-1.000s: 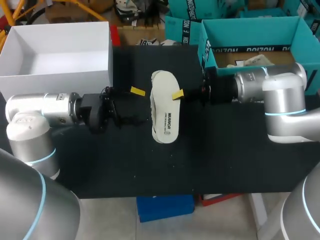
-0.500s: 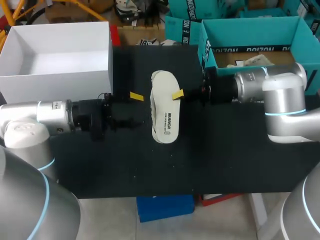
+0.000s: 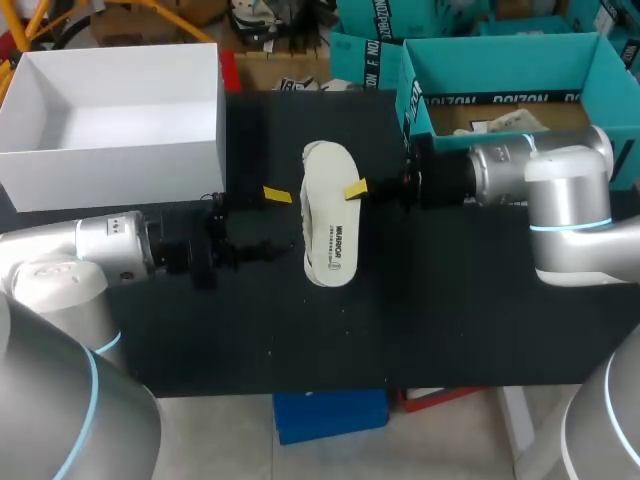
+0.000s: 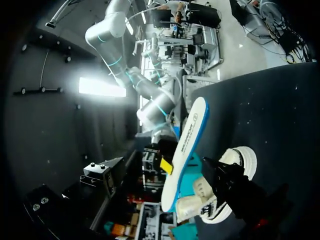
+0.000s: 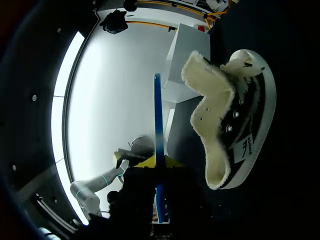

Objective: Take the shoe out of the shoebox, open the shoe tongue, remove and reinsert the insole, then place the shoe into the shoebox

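Leftmost, the white shoebox (image 3: 110, 165) is sitting at the tabletop's (image 3: 420, 320) corner. Next, the left pincer (image 3: 272, 220) is hovering agape, seemingly empty. The shoe (image 5: 225, 130) is standing upright mid-tabletop, and the right pincer (image 5: 152, 162) is clamping the insole (image 5: 157, 115) above it.

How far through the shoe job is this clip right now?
Done: the shoe is out of the white box and stands upright on its sole, its tongue apparently pulled open. In hand: the insole is out, pinched by the edge in the right gripper; the left gripper is open beside the shoe, holding nothing. Left: reinsert the insole, then put the shoe into the empty box.
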